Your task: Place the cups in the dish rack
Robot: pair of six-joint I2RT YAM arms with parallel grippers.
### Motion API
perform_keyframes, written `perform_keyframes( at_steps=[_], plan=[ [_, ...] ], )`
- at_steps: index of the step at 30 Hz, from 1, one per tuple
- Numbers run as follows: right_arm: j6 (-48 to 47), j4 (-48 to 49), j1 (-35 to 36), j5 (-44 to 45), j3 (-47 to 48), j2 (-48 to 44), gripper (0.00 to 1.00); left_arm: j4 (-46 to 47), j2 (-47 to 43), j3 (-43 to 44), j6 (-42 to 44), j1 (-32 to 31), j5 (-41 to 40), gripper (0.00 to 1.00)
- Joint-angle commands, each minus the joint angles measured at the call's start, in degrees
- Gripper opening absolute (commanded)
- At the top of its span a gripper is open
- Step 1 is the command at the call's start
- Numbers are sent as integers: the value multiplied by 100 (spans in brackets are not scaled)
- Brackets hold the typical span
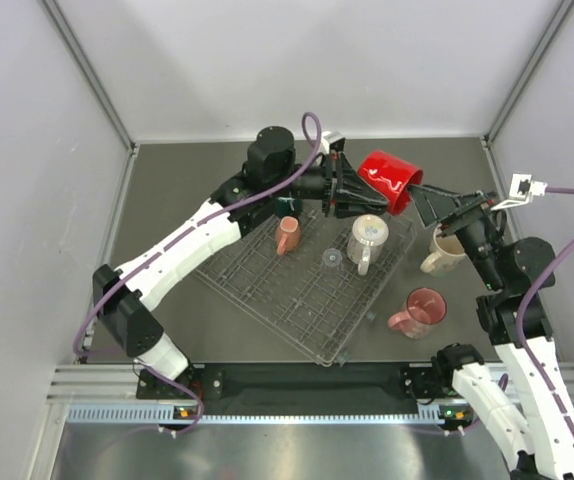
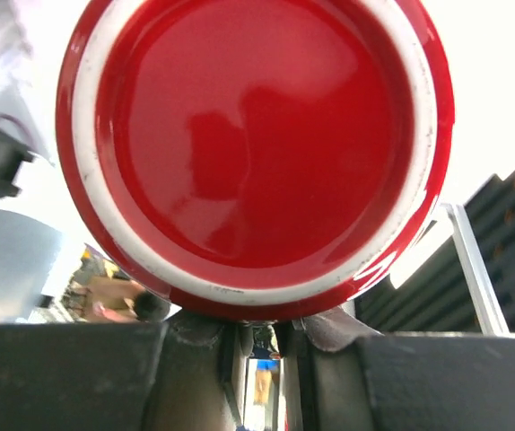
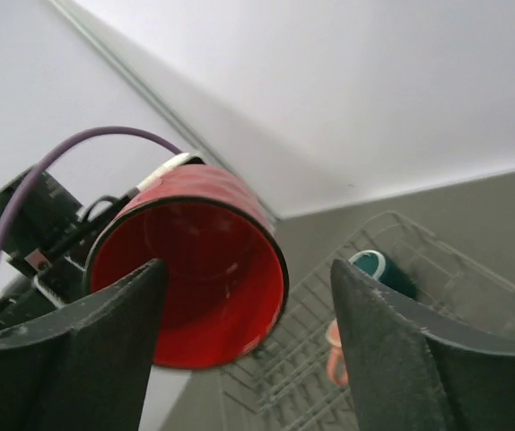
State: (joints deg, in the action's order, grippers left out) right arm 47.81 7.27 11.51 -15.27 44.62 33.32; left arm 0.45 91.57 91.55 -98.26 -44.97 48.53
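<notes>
A: Progress?

B: Past halfway, I'd judge. In the rack point(image 1: 297, 300), left to right: teal mug point(image 3: 374, 267) at the far edge, salmon mug point(image 1: 287, 236) just beside it, small clear glass point(image 1: 332, 259) mid-rack, clear mug point(image 1: 367, 238) toward the right corner. Four in.

A: Red mug?

B: The red mug point(image 1: 387, 178) is in the air over the rack's far right corner, tipped on its side. My left gripper point(image 2: 257, 337) is nearly pressed together and pinching it low, by the base. Can't tell which part it has. My right gripper point(image 3: 247, 269) is spread wide, one finger in the mug's mouth, the other outside its rim, apparently not touching.

A: What's left?

B: Red one into the rack. Then the cream mug point(image 1: 447, 252), on the desk point(image 1: 197, 180) just beside the rack's right corner. Then the pink mug point(image 1: 425, 308), on the desk beside the rack's right edge. Three to go.
</notes>
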Motion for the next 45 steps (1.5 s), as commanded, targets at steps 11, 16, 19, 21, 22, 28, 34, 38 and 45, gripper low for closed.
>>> perform_keyframes(
  at_steps=[11, 16, 19, 21, 22, 28, 34, 38, 45],
  plan=[
    [-1318, -4022, 36, 2467, 1198, -475, 89, -4218, -262, 1112, 5912, 833, -1792, 0],
    [-1327, -4154, 27, 2678, 1233, -441, 93, -4221, -727, -65, 7441, 368, -3278, 0],
    [-1318, -4155, 36, 2696, 1198, -379, 94, -3676, -1254, -1084, 7794, 121, -3997, 0],
    [-1310, -4154, 36, 2722, 1163, -353, 95, -3420, -1510, -1604, 7857, -99, -4307, 0],
    [-1292, -4146, 36, 2757, 1154, -309, 96, -3402, -1554, -1718, 7892, -152, -4569, 0],
    [-1266, -4102, 27, 2757, 1137, -151, 97, -3253, -1642, -2395, 8059, -1109, -5565, 0],
    [-1248, -4075, 36, 2810, 1119, -159, 98, -3060, -1247, -2712, 8156, -1672, -6118, 0],
    [-1239, -4084, 27, 2862, 1101, -256, 99, -2990, -852, -2765, 8147, -1761, -5979, 0],
    [-1186, -4225, 27, 3012, 1066, -440, 100, -2471, -448, -2976, 8085, -1849, -6031, 0]
  ],
)
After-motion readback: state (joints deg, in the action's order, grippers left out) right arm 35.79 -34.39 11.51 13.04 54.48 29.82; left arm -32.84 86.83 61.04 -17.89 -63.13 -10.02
